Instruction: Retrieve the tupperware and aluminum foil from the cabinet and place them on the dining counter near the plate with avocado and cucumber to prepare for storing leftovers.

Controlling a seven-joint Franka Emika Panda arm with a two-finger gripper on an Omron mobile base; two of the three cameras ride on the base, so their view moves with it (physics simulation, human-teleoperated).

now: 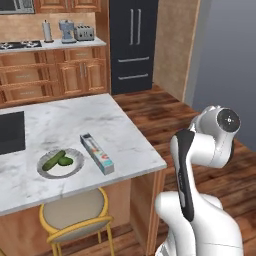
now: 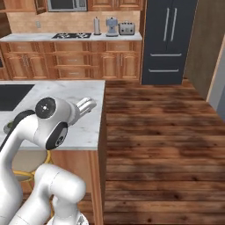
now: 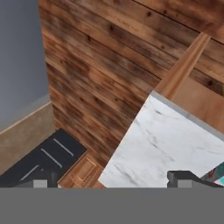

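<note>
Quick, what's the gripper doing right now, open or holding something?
Gripper: jaws open, holding nothing, above the corner of the dining counter.

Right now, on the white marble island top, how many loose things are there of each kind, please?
Round pale grey plate: 1
Dark green food pieces on that plate: 2
Long slim white-grey foil carton: 1
Total: 4

wood floor (image 2: 158, 132), black fridge (image 1: 132, 45), yellow stool (image 1: 75, 217)
</note>
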